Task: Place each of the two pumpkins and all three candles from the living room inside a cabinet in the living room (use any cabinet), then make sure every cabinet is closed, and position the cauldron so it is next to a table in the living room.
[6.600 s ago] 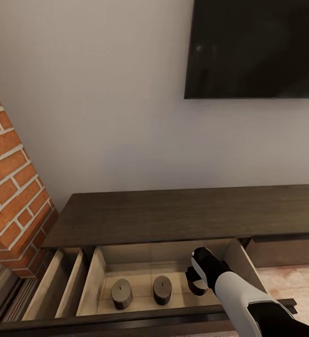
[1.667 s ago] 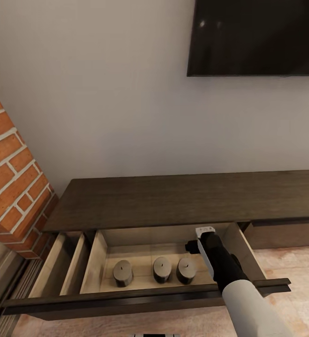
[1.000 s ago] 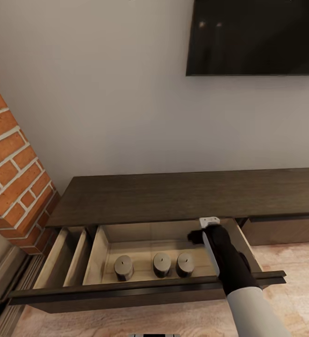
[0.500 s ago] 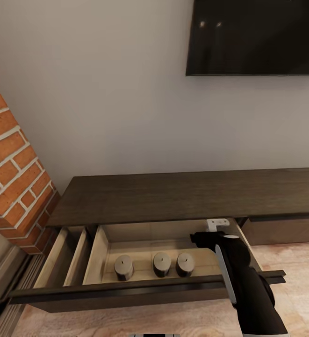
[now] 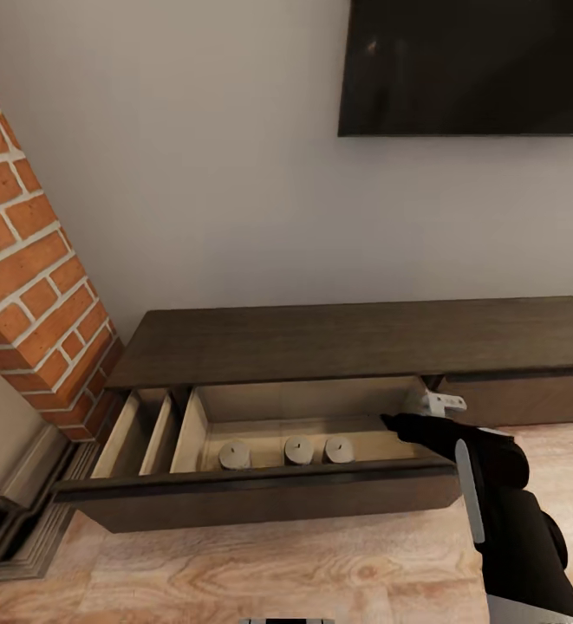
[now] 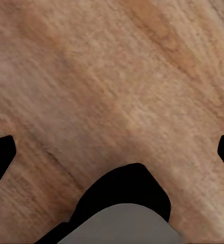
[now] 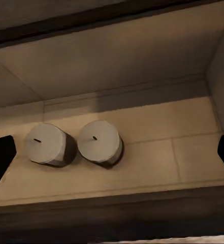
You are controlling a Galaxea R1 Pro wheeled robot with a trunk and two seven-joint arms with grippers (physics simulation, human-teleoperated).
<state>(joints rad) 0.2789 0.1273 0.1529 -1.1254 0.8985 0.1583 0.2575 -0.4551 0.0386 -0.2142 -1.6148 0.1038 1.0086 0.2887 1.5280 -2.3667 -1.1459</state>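
Pale wall (image 5: 217, 173), a dark wall-mounted screen (image 5: 472, 65) and a brick fireplace (image 5: 35, 286) frame the long dark-brown cabinet (image 5: 347, 338), whose drawer (image 5: 260, 498) stands pulled out over the wooden floor (image 5: 260, 576). All three candles (image 5: 296, 450) sit upright in a row on the drawer's pale bottom, so that part of the job looks finished. The right gripper (image 5: 399, 424) hangs at the drawer's right end, just past the nearest candle and a little above it, holding nothing; in the right wrist view its fingertips (image 7: 0, 157) sit at the two edges of the frame with two candles between and beyond them, so the jaws stand wide apart. The left gripper (image 6: 112, 152) points down at bare floor, its fingertips likewise at the frame's edges, spread and empty.

No pumpkin lies in the visible part of the drawer, so I judge that both are yet to be fetched and stowed. After that the drawer needs pushing shut, since it is well open now, and the cauldron needs setting beside the table. Roughly the first third is done.
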